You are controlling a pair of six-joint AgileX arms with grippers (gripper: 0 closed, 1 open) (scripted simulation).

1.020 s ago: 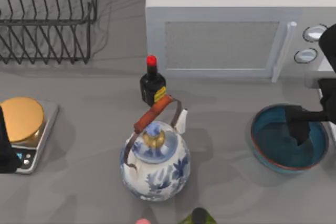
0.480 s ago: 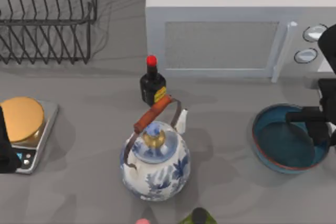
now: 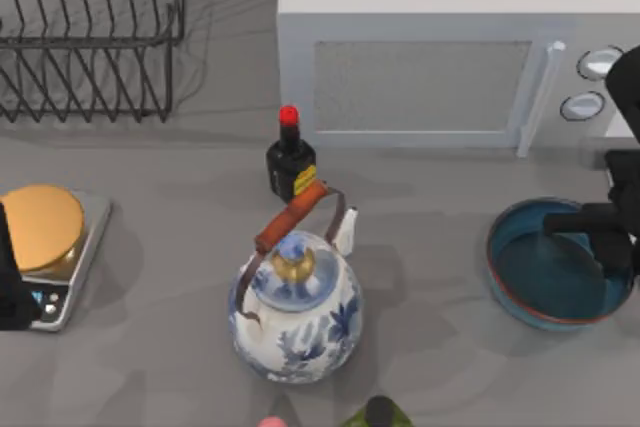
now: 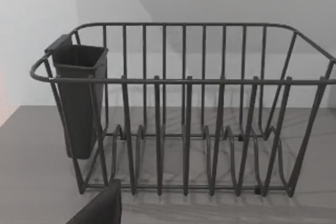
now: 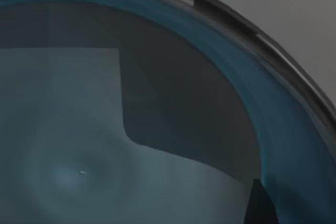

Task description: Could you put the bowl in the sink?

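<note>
At three o'clock on the worktop, the glazed bowl (image 3: 548, 272) looks stiff, slippery and breakable, best pinched at its rim, where the right gripper (image 3: 612, 247) hovers, its opening impossible to tell.

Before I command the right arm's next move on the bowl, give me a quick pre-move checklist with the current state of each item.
1. Right pincer over the bowl, at its right rim: ok.
2. Rim held between the fingers: cannot tell; the right wrist view shows the bowl's inside close up, but no closed grip.
3. Bowl upright on the table: ok.
4. Clearance from the teapot and the sauce bottle: ok, both well to the left.
5. Sink located as drop target: not ok; none visible, just a dish rack, microwave and scale.
6. Left arm parked at the table's left edge by the scale: ok.
</note>
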